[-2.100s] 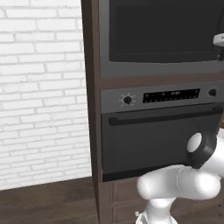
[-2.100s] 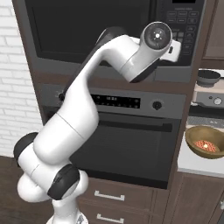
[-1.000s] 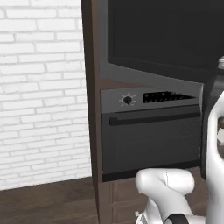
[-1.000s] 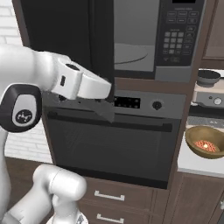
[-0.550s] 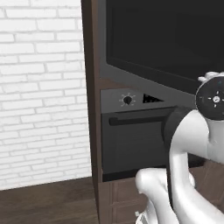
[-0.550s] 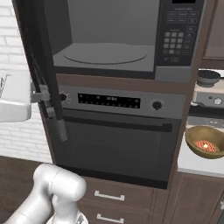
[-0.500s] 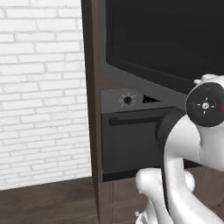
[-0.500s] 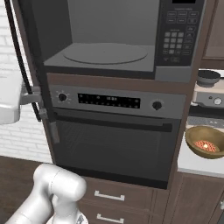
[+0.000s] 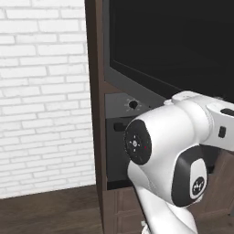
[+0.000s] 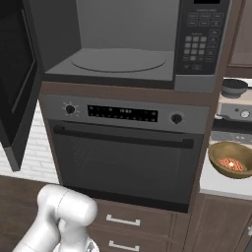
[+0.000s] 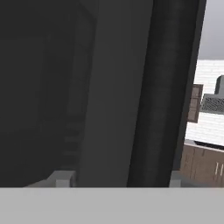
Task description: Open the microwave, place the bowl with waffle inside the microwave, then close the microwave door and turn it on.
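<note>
Fingertips (image 11: 62,179) standing apart and unclenched, straddling the upright edge of the microwave door (image 10: 17,78), which is swinging wide leftward from the microwave (image 10: 133,44); bowl with waffle (image 10: 231,161) sitting on the counter (image 10: 216,184) at right.

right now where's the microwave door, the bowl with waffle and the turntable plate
microwave door (image 10: 17,83), right base view, inner face of the swung-open panel
bowl with waffle (image 10: 217,160), right base view, its brown outer wall
turntable plate (image 10: 118,59), right base view, middle of the grey round plate
</note>
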